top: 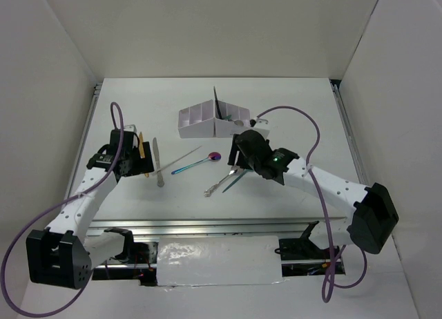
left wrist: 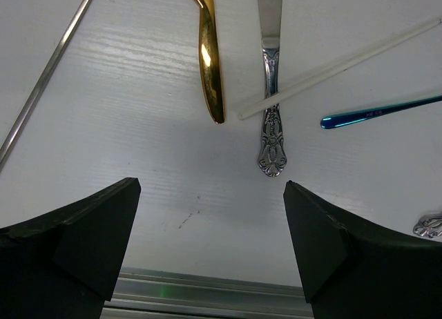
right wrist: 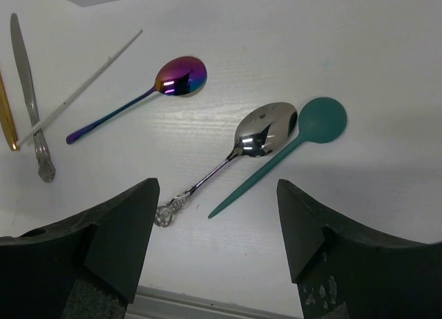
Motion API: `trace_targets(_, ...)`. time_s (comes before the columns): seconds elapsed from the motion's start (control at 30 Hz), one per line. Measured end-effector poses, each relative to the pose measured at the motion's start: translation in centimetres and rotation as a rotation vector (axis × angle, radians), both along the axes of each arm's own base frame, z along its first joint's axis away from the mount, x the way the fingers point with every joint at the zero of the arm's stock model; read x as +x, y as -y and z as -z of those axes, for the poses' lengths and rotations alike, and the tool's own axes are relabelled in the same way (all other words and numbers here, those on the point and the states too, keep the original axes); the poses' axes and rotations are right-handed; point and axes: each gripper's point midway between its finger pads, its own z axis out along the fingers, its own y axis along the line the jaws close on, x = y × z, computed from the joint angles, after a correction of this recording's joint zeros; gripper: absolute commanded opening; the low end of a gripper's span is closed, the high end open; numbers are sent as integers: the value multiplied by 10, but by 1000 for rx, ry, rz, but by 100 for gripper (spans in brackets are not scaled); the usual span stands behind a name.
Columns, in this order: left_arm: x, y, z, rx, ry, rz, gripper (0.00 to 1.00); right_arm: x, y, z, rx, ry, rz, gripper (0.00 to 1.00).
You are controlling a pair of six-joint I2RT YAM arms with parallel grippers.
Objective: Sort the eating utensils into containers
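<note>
The white organizer box (top: pixel 207 122) stands at the back centre, with a dark slim piece (top: pixel 217 102) upright in one compartment. On the table lie a silver knife (left wrist: pixel 271 91), a gold-handled piece (left wrist: pixel 210 63), a pale stick (left wrist: pixel 338 67), an iridescent spoon (right wrist: pixel 181 76), a silver spoon (right wrist: pixel 264 129) and a teal spoon (right wrist: pixel 321 119). My left gripper (left wrist: pixel 212 188) hangs open over bare table, just short of the gold and silver handle ends. My right gripper (right wrist: pixel 217 188) is open and holds nothing, above the handle ends of the silver and teal spoons.
A thin silver rail edges the table left of the gold piece. A metal rail (left wrist: pixel 207 291) edges the table close below my left gripper. White walls enclose the table on three sides. The right arm's body (top: pixel 276 163) sits just in front of the organizer.
</note>
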Motion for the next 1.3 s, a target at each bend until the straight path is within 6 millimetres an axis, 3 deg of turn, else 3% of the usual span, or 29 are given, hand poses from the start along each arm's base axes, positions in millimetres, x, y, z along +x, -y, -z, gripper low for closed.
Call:
trace_targets(0.23, 1, 6, -8, -32, 35, 17, 99, -13, -11, 7, 1, -23, -40, 76)
trace_targets(0.4, 1, 9, -13, -46, 54, 24, 99, -26, 4, 19, 13, -48, -37, 75)
trace_targets(0.57, 1, 13, -15, -58, 62, 43, 99, -27, 12, 27, 44, -70, -26, 72)
trace_targets(0.83, 1, 13, -16, -56, 68, 46, 99, -33, 11, 70, 56, -177, -4, 51)
trace_targets(1.0, 1, 13, -21, -56, 86, 46, 99, -39, 4, 99, 70, -264, 5, 55)
trace_targets(1.3, -1, 12, -27, -44, 111, 44, 99, -36, -21, 111, 161, -303, 25, 61)
